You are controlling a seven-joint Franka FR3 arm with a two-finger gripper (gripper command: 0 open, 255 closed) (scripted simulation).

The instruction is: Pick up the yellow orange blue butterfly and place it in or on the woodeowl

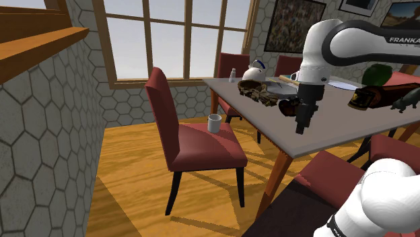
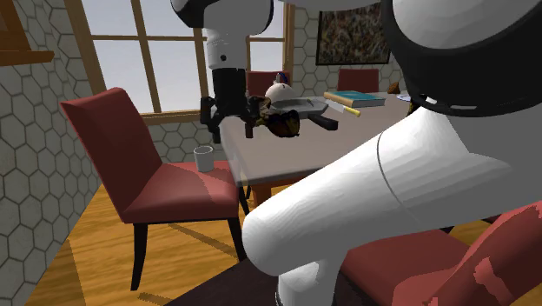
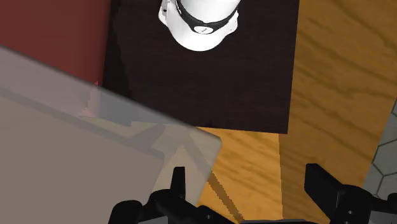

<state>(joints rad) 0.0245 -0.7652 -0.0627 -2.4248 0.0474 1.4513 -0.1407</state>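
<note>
Pincer (image 1: 301,128) wide open, holds nothing. Hangs over counter (image 1: 330,128) corner nearest stand (image 1: 286,215). Butterfly (image 1: 258,91), I think the dark, orange-marked thing by black knife handle, sits farther in from edge beside chair (image 1: 195,138), toward window end. Its long way: I cannot tell. My guess: go that way first.
</note>
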